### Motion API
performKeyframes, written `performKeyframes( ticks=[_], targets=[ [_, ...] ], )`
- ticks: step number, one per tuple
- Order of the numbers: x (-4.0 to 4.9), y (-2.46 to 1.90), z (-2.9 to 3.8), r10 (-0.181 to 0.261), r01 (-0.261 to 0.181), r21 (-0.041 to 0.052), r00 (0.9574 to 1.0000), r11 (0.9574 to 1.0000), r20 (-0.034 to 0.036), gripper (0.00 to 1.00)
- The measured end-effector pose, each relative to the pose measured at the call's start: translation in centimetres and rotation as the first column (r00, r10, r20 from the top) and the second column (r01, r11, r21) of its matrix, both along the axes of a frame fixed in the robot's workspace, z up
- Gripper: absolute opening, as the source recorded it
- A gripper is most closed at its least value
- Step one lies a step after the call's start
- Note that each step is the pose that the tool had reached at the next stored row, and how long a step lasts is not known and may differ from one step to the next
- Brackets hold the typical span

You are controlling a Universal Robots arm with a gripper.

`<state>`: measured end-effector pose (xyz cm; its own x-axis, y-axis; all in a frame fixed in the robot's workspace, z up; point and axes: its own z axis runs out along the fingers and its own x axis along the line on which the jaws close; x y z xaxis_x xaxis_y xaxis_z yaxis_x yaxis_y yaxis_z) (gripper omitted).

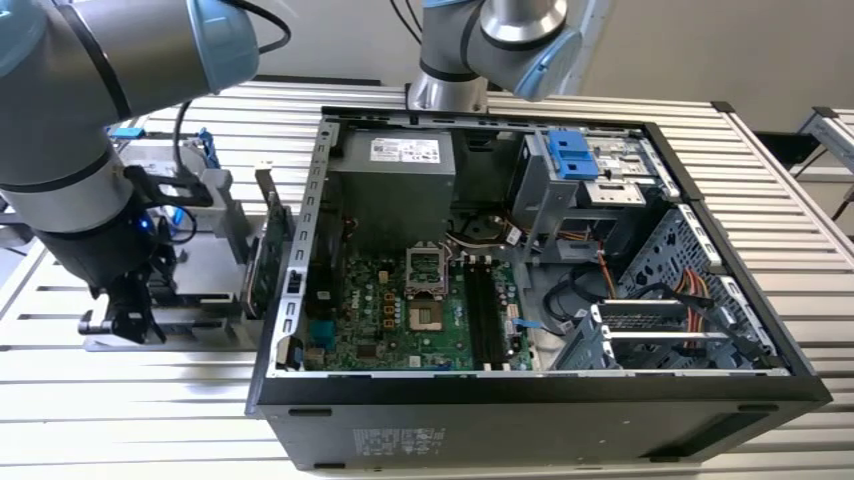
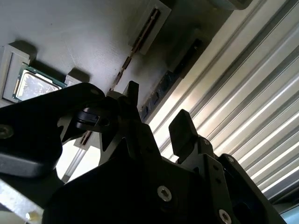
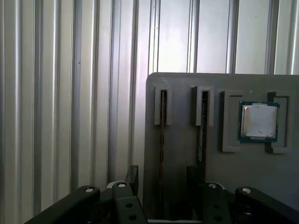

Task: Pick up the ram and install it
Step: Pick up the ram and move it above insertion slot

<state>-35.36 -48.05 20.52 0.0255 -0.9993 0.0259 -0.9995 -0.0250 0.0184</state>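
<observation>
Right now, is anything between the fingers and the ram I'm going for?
Nothing visible does. In the first wrist view the open fingers straddle the ram, which stands on edge in the gray holder, with bare gaps either side. A second stick stands in the next slot, just outside one finger.

the arm [image 1: 74,150] reaches in at the exterior view's left, its base [image 1: 447,95] standing at the far side; grey links and blue-capped joints fold so the wrist [image 1: 94,245] points straight down; the black tool [image 1: 123,322] hangs low at its end; in both wrist views its two fingers [image 3: 133,173] [image 2: 183,130] stand parted, a clear gap between them.
</observation>
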Motion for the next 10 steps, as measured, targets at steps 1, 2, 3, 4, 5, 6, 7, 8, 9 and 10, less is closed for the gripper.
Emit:
performKeyframes(
  ticks=[1, 2, 3, 4, 5, 6, 7, 8, 9, 10],
  targets=[
    [0.0, 0.0, -0.05, 0.0, 0.0, 0.0002, 1.0, 1.0, 0.0, 1.0],
    [0.0, 0.0, -0.11, 0.0, 0.0, 0.0006, 1.0, 1.0, 0.0, 1.0],
    [0.0, 0.0, -0.16, 0.0, 0.0, 0.0008, 1.0, 1.0, 0.0, 1.0],
    [0.0, 0.0, -0.2, 0.0, 0.0, 0.0008, 1.0, 1.0, -0.0001, 1.0],
    [0.0, 0.0, -0.23, 0.0, 0.0, 0.0008, 1.0, 1.0, -0.0002, 1.0],
    [0.0, 0.0, -0.24, 0.0, 0.0, 0.0008, 1.0, 1.0, -0.0001, 1.0],
    [0.0, 0.0, -0.27, 0.0, 0.0, 0.0009, 1.0, 1.0, 0.0, 1.0],
    [0.0, 0.0, -0.28, 0.0, 0.0, 0.0009, 1.0, 1.0, 0.0001, 1.0],
    [0.0, 0.0, -0.28, 0.0, 0.0, 0.0009, 1.0, 1.0, 0.0, 1.0],
    [0.0, 0.0, -0.28, 0.0, 0.0, 0.0009, 1.0, 1.0, 0.0, 1.0]
  ],
)
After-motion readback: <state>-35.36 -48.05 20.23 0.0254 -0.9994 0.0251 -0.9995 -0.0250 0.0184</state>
